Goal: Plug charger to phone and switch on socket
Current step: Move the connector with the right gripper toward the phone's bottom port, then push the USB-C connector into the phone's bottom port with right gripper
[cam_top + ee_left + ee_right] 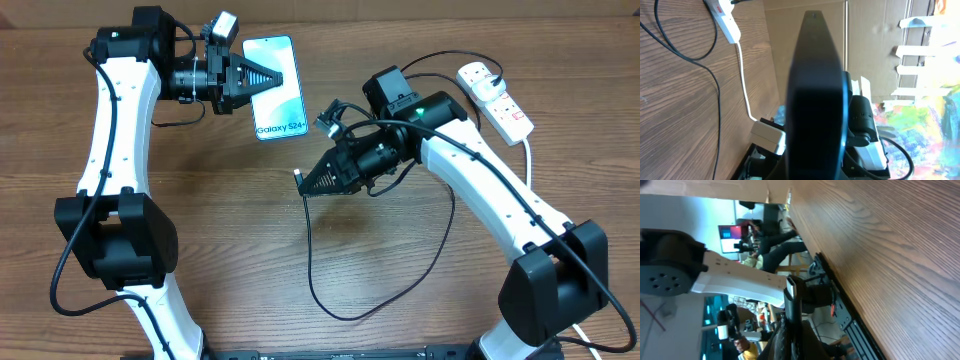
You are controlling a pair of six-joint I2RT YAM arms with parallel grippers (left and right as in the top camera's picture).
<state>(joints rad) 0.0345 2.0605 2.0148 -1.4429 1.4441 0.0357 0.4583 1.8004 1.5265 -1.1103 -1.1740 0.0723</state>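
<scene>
Your left gripper (pixel 262 78) reaches in from the phone's left long edge, its fingers clamped on the phone (pixel 281 112), which sits at the far side of the table (pixel 230 250) with its lit screen facing up; in the left wrist view it shows only as a dark slab seen edge-on. Your right gripper (pixel 305 183) is pinched on the connector end of the charger (pixel 311 262), with the tip pointing up and slightly left. That tip sits below and just right of the phone's near short edge, apart from it, with bare wood between them. From the tip the black cable drops toward the front of the table, loops, and climbs back past your right forearm to the socket (pixel 497 97), which lies well apart at the far right corner. The socket's thick white cord (pixel 527 150) runs off beside that arm. You have open wood in the middle and on the left front of the table; the cable loop takes up the middle front.
</scene>
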